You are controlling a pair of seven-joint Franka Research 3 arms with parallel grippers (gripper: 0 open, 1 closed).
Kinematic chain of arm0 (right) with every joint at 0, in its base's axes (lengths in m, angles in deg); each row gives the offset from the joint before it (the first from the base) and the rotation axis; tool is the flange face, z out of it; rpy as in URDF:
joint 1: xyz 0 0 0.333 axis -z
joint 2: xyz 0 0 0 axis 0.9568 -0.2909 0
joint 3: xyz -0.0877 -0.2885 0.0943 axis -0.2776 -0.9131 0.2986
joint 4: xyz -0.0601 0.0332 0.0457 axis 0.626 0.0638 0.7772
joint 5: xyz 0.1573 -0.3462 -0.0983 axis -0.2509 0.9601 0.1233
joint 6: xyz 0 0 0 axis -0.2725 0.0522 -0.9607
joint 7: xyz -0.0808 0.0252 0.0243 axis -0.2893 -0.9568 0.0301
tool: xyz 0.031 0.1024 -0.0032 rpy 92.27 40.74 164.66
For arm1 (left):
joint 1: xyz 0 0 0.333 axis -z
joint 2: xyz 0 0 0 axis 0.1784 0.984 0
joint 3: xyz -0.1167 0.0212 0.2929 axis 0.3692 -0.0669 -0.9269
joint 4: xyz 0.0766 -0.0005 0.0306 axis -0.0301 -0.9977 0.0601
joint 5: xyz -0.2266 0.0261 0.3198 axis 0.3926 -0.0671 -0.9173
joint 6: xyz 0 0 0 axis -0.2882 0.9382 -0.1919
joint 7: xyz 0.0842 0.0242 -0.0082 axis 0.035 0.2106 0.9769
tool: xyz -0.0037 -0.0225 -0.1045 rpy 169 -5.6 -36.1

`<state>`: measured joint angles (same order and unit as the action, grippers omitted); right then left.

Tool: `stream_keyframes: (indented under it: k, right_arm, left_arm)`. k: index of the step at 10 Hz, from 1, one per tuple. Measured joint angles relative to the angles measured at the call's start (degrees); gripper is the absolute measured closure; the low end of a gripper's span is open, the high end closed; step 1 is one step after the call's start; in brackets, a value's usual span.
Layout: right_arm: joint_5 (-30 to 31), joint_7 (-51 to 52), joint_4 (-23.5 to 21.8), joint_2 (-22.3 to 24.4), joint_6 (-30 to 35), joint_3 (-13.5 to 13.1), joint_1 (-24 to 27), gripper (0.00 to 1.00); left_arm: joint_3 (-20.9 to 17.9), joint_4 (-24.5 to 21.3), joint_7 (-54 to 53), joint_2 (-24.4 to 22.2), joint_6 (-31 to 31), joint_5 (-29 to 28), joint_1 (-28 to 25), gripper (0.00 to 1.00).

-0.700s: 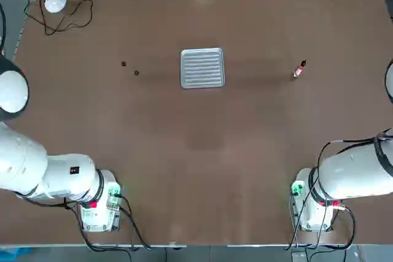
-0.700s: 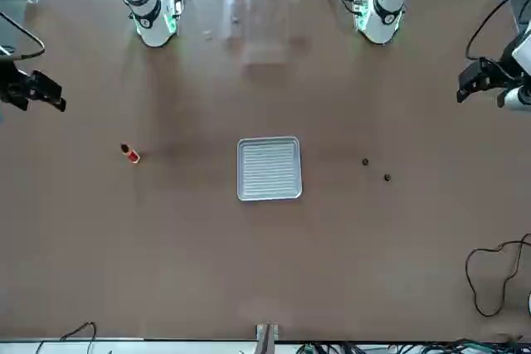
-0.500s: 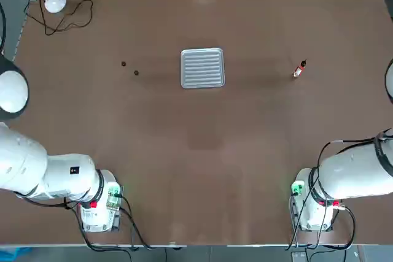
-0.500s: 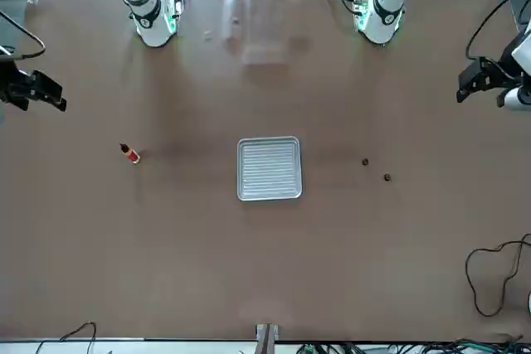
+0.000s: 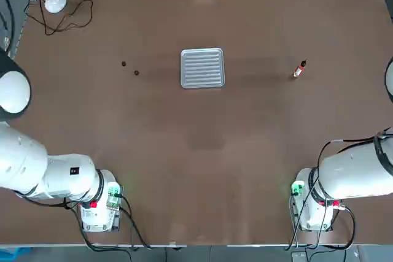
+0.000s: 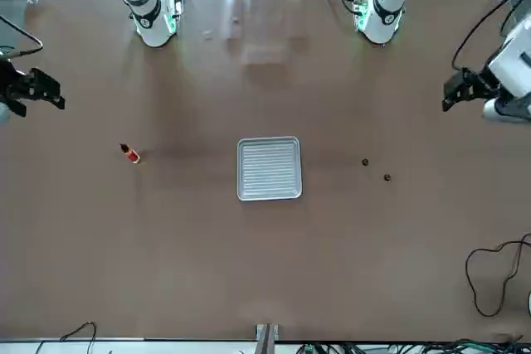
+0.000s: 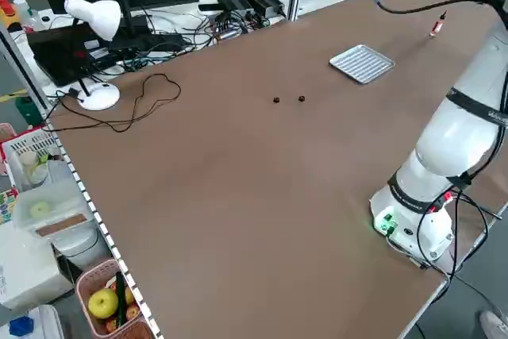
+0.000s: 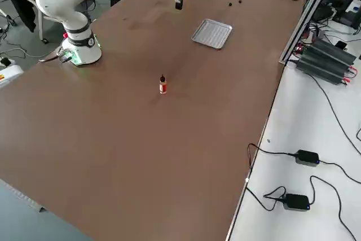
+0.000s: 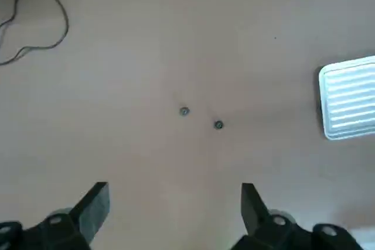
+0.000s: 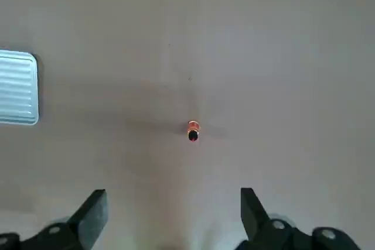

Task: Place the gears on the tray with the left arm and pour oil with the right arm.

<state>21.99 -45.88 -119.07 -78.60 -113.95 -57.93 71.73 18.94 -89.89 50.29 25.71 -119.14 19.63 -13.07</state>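
Since the outer gear (image 5: 123, 64) and the inner gear (image 5: 136, 73) are tiny and lie close together, the left claw (image 9: 176, 185) could pinch down on one and nudge the other, probably if it comes in slightly off-centre or turned the wrong way; lowering too far would press its fingertips into the worktop (image 5: 202, 182). At the tray (image 5: 202, 68), a gear let go too high might bounce or roll off the ridges, and both arms meeting over it could collide if their turns overlap. Farther right, the slim oil bottle (image 5: 299, 70) could topple from a sideways brush by the right claw (image 10: 174, 191), or slip while being tipped if gripped too near its dark top; pouring off-centre would put oil on the worktop. As for positions, the left claw is spread and empty, raised near the worktop's left edge, with both gears below it and well apart from its fingers, inward from that edge and nearer the far edge than the near one. Between the two sides, the tray sits bare towards the far edge. The bottle stands upright towards the far right corner, below and inward of the right claw, which is also spread, empty and raised by the right edge.
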Motion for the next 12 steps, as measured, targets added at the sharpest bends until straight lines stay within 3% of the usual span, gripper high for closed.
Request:
stream_keyframes:
  k: [2, 5, 8, 12]
  right_arm:
    - [-7.22, 6.28, -1.85, -0.57, -0.02, -0.17, 3.97, 0.00]
    - [-14.73, 28.12, -6.39, -1.35, -1.55, -0.44, 12.16, 0.00]
    - [-22.41, 40.79, -11.53, -2.20, -3.74, -0.48, 16.99, 0.00]
    - [-29.86, 69.30, -21.95, -4.64, -10.26, -0.54, 23.93, 0.00]
  left_arm:
    - [1.06, -8.62, 0.03, 0.96, -9.54, 0.00, 0.00, 0.01]
    - [3.71, -22.11, 0.04, 1.36, -24.41, -1.00, 0.07, 0.01]
    - [4.47, -34.77, 0.41, 2.66, -40.39, -1.39, 0.30, 0.01]
    - [5.41, -39.90, 4.24, 8.86, -48.07, -1.41, 2.03, 0.01]
